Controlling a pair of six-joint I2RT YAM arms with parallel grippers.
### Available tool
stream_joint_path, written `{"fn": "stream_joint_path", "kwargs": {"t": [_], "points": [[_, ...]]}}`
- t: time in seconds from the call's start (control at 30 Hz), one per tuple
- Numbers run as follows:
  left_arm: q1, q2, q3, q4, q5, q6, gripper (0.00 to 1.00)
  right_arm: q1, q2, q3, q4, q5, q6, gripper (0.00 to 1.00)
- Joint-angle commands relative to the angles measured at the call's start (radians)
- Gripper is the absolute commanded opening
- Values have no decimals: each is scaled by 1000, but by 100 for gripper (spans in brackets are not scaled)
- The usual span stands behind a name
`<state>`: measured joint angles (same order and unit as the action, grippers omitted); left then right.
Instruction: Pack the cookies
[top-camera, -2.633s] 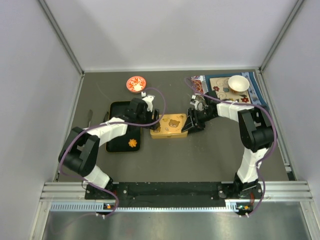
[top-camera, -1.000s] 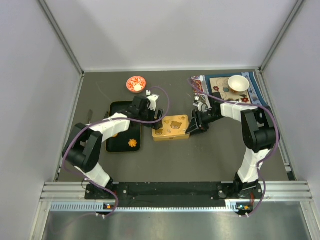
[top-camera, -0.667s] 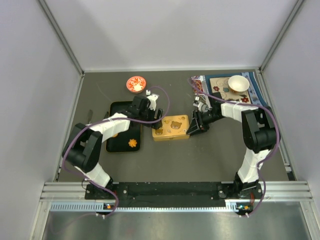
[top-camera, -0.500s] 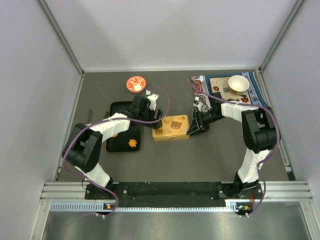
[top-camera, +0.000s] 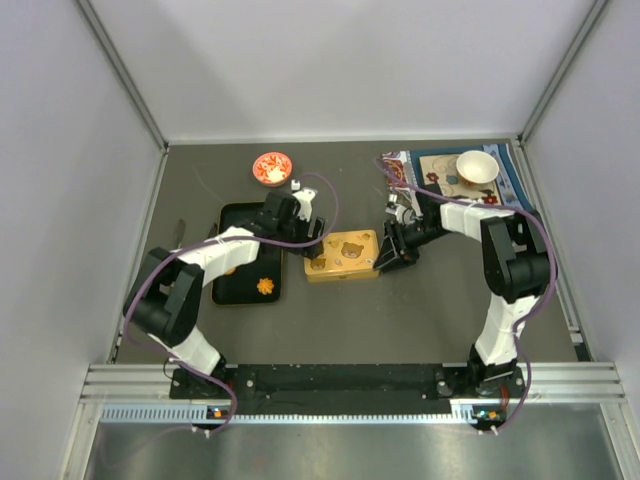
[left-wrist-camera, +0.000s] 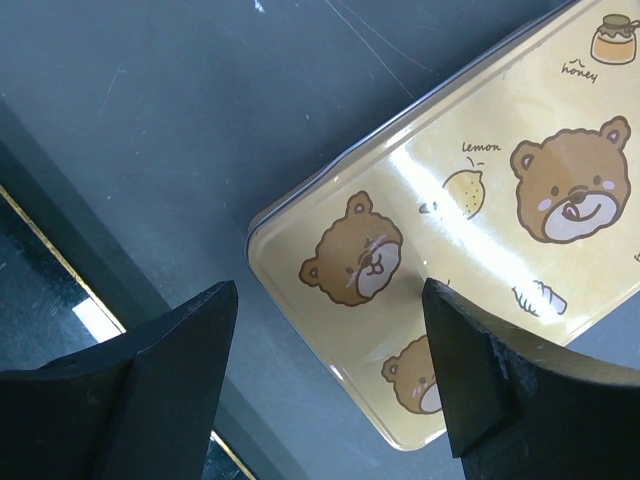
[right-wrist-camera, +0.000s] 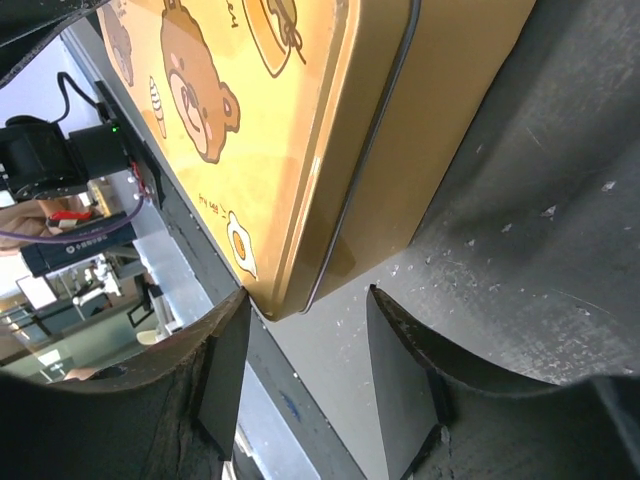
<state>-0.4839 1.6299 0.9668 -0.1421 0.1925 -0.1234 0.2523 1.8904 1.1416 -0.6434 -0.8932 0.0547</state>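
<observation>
right gripper (right-wrist-camera: 305, 300) straddles corner of cropped tin (right-wrist-camera: 290, 110).

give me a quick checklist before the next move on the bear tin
1. Tin open to take cookies: not ok, the lid is on.
2. Left gripper free: ok, open and empty above the tin's corner.
3. Right gripper free: ok, open, one finger on either side of the tin's edge.
4. Right fingers touching the tin: cannot tell.
5. Cookie within view: ok, one flower-shaped cookie lies on the black tray.
6. Count of other cookies: cannot tell, the left arm covers part of the tray.
</observation>
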Motion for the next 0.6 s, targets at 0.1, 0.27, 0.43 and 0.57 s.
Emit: {"fn": "stream_joint_path", "kwargs": {"t": [0.1, 0.27, 0.43, 0.57], "points": [[7, -53, -30, -10, -27, 24, 80, -11, 9, 7, 77, -9, 33, 53], [7, -64, -36, -7, -25, 24, 80, -21, -40, -62, 218, -39, 129, 54], [7, -67, -40, -4, -25, 25, 80, -21, -48, -94, 310, -36, 181, 54], [7, -71, -48, 1, -25, 25, 80, -21, -30, -106, 327, -29, 192, 51]]}}
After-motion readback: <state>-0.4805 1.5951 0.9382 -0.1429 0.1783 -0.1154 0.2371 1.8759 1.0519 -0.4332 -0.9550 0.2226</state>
